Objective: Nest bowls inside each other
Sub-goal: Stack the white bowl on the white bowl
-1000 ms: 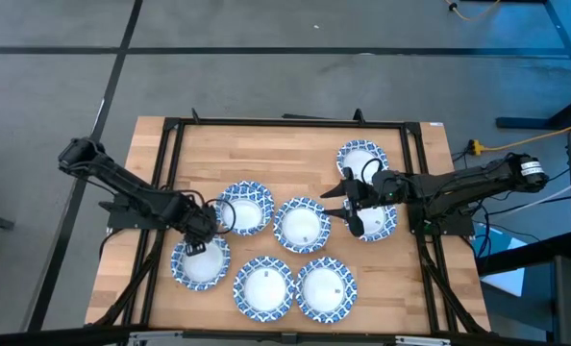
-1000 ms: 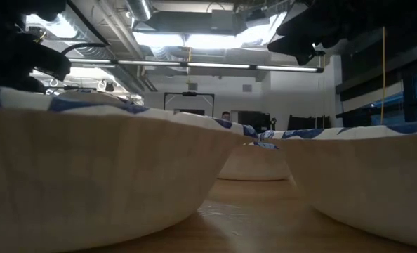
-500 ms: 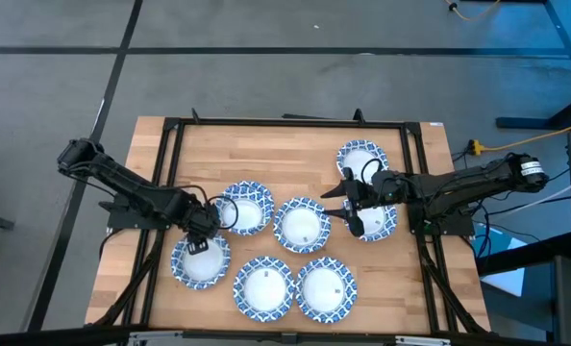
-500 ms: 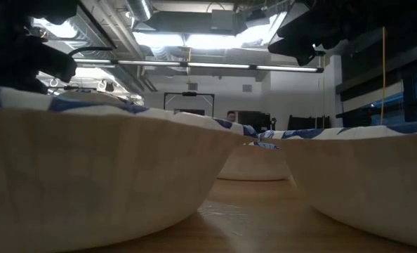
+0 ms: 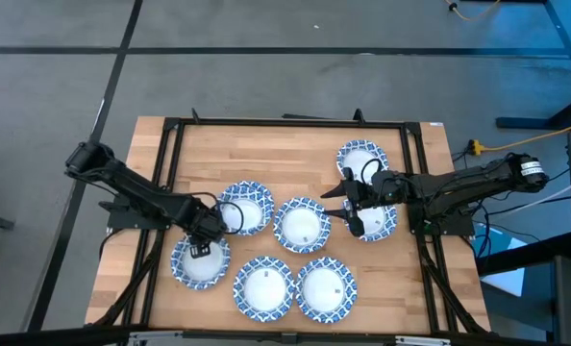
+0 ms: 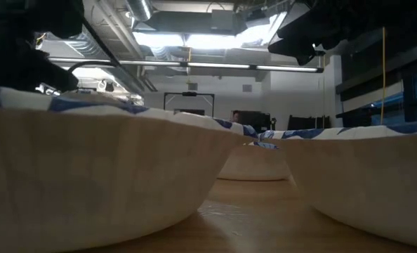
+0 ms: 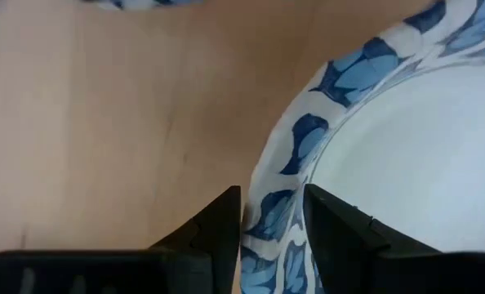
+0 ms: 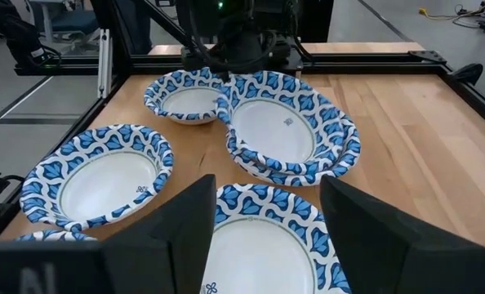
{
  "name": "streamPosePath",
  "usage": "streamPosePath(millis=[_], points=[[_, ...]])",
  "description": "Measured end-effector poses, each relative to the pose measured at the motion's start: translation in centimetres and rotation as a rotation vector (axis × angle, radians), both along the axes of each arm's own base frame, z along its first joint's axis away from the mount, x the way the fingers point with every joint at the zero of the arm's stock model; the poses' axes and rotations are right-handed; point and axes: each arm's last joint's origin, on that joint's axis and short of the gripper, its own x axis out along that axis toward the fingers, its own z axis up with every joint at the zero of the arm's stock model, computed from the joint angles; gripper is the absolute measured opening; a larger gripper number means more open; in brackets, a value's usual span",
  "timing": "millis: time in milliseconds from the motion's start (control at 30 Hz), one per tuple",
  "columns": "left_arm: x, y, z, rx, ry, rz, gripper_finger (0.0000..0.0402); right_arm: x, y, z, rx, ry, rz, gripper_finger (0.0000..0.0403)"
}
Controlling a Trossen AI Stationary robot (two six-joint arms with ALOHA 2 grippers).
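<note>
The front-left bowl [image 5: 200, 261] sits directly under the left gripper [image 5: 202, 248], whose fingers [image 7: 218, 229] straddle its patterned rim [image 7: 285, 200], one inside, one outside, not visibly pinching yet. I'd clamp squarely before lifting, so the thin rim doesn't buckle. Just beyond it lies another bowl [image 5: 244, 208], apparently empty. The right gripper [image 5: 348, 213] hangs partly open over its own bowl [image 5: 374, 220].

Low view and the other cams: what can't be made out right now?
- Low view: the near bowls fill the frame and hide most of the others.
- High view: the bowls are too small to count nested layers; the right tool covers part of the far-right bowl.
- Left wrist view: the rim bowl is cut off by the frame edges.
</note>
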Motion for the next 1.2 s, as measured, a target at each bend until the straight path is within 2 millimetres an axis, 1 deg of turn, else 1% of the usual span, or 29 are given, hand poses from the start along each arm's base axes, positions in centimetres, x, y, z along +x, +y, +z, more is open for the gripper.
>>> streamPosePath(millis=[67, 133, 333, 367, 533, 633, 767, 1000, 1067, 1133, 1200], points=[[0.1, -0.1, -0.2, -0.005, 0.007, -0.001, 0.0119, 0.0, 0.0, 0.0, 0.0, 0.0, 0.0, 0.022], [0.2, -0.1, -0.2, -0.007, -0.001, -0.001, 0.01, 0.0, 0.0, 0.0, 0.0, 0.005, 0.0, 0.022], [0.2, -0.2, -0.1, -0.039, 0.008, -0.001, 0.0014, 0.0, 0.0, -0.1, 0.0, 0.008, 0.0, 0.022], [0.2, -0.2, -0.1, -0.051, 0.013, -0.001, 0.0008, 0.0, 0.0, -0.1, -0.001, 0.008, 0.0, 0.022], [0.0, -0.4, 0.1, -0.117, 0.028, -0.001, 0.0003, 0.0, 0.0, -0.1, 0.0, 0.008, 0.0, 0.022], [-0.3, -0.3, 0.9, -0.153, -0.004, 0.011, 0.0002, 0.0, 0.0, -0.1, -0.001, 0.017, 0.0, 0.022], [-0.9, -0.1, 2.7, -0.194, -0.091, 0.054, 0.0002, -0.1, 0.0, -0.3, 0.0, 0.038, -0.001, 0.022], [-1.8, 0.5, 8.4, -0.308, -0.351, 0.136, 0.0001, -0.1, 0.0, -0.4, -0.002, 0.047, -0.001, 0.022], [-2.2, 0.9, 9.9, -0.317, -0.428, 0.19, 0.0001, -0.1, 0.0, -0.4, -0.004, 0.049, 0.0, 0.022], [-2.4, 1.7, 11.0, -0.287, -0.505, 0.276, 0.0001, -0.2, 0.0, -0.5, -0.005, 0.05, 0.0, 0.022], [-2.4, 2.5, 11.6, -0.242, -0.565, 0.367, 0.0001, -0.2, 0.0, -0.5, -0.006, 0.05, 0.0, 0.022]])
